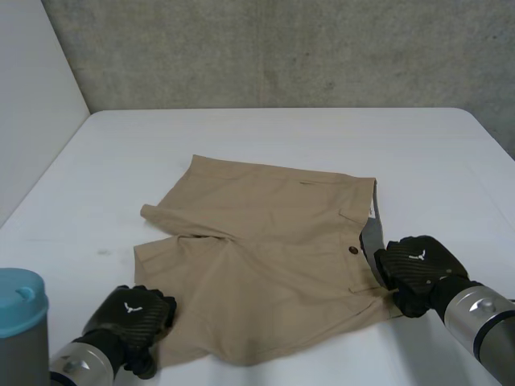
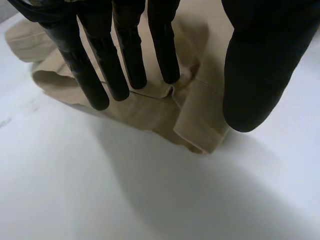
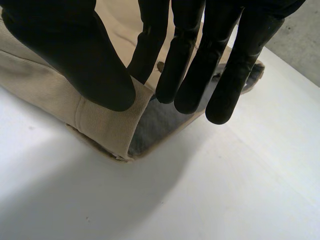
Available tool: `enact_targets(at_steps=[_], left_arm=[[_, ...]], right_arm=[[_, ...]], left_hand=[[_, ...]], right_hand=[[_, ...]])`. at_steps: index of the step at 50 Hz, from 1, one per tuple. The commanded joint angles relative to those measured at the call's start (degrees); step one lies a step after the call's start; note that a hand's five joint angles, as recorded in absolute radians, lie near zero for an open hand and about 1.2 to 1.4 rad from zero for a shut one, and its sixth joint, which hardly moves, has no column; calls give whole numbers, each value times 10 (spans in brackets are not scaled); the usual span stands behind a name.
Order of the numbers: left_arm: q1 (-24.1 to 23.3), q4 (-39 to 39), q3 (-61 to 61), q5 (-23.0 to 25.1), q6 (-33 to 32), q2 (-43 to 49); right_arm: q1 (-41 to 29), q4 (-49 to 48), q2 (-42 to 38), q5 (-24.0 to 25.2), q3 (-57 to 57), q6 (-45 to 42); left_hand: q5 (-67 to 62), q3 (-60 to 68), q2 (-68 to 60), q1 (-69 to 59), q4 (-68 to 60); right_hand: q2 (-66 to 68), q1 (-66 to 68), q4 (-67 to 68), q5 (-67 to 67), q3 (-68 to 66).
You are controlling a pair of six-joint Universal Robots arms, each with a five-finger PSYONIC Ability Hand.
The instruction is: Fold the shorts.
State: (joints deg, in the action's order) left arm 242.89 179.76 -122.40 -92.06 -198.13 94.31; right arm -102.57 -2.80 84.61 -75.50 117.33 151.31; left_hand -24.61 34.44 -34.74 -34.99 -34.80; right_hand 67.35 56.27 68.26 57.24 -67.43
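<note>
**Shorts spread flat, a hand at each near corner**

Shorts [image 1: 265,257] lie spread on the white counter [image 1: 282,137] in the head view, with the waistband [image 1: 372,233] towards the robot's right and the legs towards its left; the far leg's hem [image 1: 161,215] is turned over on itself, and a dark button [image 1: 352,250] shows near the waist. The left hand [image 1: 133,318] sits at the near leg's corner and the right hand [image 1: 414,269] at the near end of the waistband. I judge these to be the two ends of the near edge, taken so that it can be carried over onto the far one. A concrete wall [image 1: 282,48] stands behind the counter, well apart from the cloth.

In the left wrist view the left hand [image 2: 125,55] is open; its fingers [image 2: 95,75] reach straight down over the edge of the near hem [image 2: 200,130], with the thumb [image 2: 260,65] held apart beside the corner. The cloth there is rumpled into more than one layer, which could make a clean pinch awkward.

In the right wrist view the right hand [image 3: 185,55] is open too; its fingers [image 3: 220,75] are straight over the grey lining [image 3: 160,125] inside the waistband, and its thumb [image 3: 75,50] is over the tan outer corner. Whether the thumb touches the cloth I cannot tell, but nothing is pinched. The waistband gapes here, so a grasp might catch only the top layer.
</note>
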Motion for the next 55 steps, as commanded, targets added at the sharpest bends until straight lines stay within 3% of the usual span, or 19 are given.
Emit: enact_targets(at_steps=[1,3,7,8,9,11,20,27,37,44,47,49,55], left_arm=[[-25,18,8,-3,0,26],[-31,27,10,-4,-1,24],[-35,41,13,-14,-3,11],[-35,42,15,-18,-3,7],[-35,42,16,-22,-3,2],[-37,41,22,-35,-3,-10],[-40,38,51,-45,-9,-8],[-37,35,88,-45,-10,13],[-37,37,134,-46,-10,47],[-35,38,150,-46,-9,58],[-34,37,149,-46,-7,57],[-34,36,146,-45,-8,55],[-44,0,125,-43,-18,38]], right_arm=[[0,1,10,1,0,4],[0,3,10,1,-3,3],[0,13,13,-2,-8,-5],[0,17,17,-1,-9,-6],[-1,31,28,0,-10,-7],[-3,46,40,2,-12,-8],[-7,71,105,18,-9,-31],[-9,68,103,63,28,-33],[-11,9,14,63,45,-33],[-6,-5,-21,62,41,-37],[-3,-20,-42,57,37,-37],[-3,-24,-45,52,32,-37],[-2,-5,0,50,11,-50]], left_hand=[[-284,285,-282,-280,-282],[-449,450,-447,-445,-447],[-454,456,-453,-450,-452],[-454,456,-453,-450,-452],[-454,456,-453,-450,-452],[-454,456,-453,-450,-452],[-454,456,-453,-450,-452],[-454,456,-453,-450,-452],[-454,456,-453,-450,-452],[-454,456,-453,-450,-452],[-454,456,-453,-450,-452],[-454,456,-453,-450,-452],[-454,456,-453,-450,-452]], right_hand=[[126,237,117,128,-126],[126,237,117,128,-126],[126,237,117,128,-126],[84,195,75,85,-83],[-58,53,-67,-57,59],[-142,-31,-151,-141,142],[-386,-275,-395,-385,386],[-413,-302,-422,-412,414],[-425,-314,-434,-424,425],[-354,-243,-363,-353,355],[-175,-64,-184,-173,175],[125,236,116,126,-124],[126,237,117,128,-126]])
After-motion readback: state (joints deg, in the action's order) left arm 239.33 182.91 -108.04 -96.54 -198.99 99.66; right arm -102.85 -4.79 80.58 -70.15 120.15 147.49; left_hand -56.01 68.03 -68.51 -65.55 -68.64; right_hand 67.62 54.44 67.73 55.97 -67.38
